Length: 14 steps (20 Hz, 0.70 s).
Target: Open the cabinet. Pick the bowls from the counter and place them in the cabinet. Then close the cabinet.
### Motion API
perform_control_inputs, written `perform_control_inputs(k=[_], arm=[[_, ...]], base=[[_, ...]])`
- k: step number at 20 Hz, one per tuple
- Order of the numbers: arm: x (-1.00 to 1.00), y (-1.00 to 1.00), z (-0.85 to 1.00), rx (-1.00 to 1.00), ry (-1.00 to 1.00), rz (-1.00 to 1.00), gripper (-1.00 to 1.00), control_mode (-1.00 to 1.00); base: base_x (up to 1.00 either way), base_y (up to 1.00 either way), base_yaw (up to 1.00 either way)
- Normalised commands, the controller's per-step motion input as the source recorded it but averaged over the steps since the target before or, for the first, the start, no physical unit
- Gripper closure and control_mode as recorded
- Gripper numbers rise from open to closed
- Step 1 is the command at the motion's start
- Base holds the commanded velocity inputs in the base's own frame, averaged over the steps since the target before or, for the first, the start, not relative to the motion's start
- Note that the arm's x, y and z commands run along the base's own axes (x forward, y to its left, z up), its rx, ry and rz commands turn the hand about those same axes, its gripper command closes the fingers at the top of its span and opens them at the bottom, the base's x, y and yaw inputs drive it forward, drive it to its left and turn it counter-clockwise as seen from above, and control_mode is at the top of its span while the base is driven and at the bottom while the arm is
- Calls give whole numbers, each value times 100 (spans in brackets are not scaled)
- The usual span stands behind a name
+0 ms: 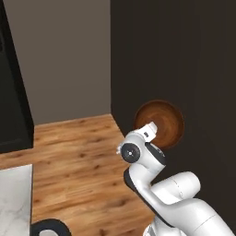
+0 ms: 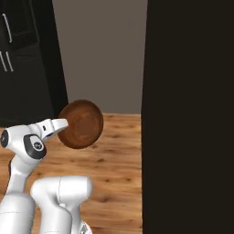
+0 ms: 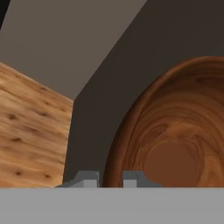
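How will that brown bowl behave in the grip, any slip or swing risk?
The brown bowl looks rigid and wood-like, so probably no flex. Its glossy finish may slip. The pincer pinches only its rim, bowl tipped on edge, so it might pivot.

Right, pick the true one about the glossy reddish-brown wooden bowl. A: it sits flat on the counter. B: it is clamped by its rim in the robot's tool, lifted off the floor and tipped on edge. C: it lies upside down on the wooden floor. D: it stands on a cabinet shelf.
B: the glossy reddish-brown wooden bowl hangs on edge in the air, its rim pinched in the tool, with the plank floor beneath it.
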Motion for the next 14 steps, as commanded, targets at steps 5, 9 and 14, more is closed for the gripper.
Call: perform_control_inputs(k=[5,9,14], arm=[[0,0,0,0,0,0,100,100],[0,0,0,0,0,0,100,100],[0,0,0,0,0,0,100,100]], base=[[100,6,14],[100,2,14],[100,0,14]])
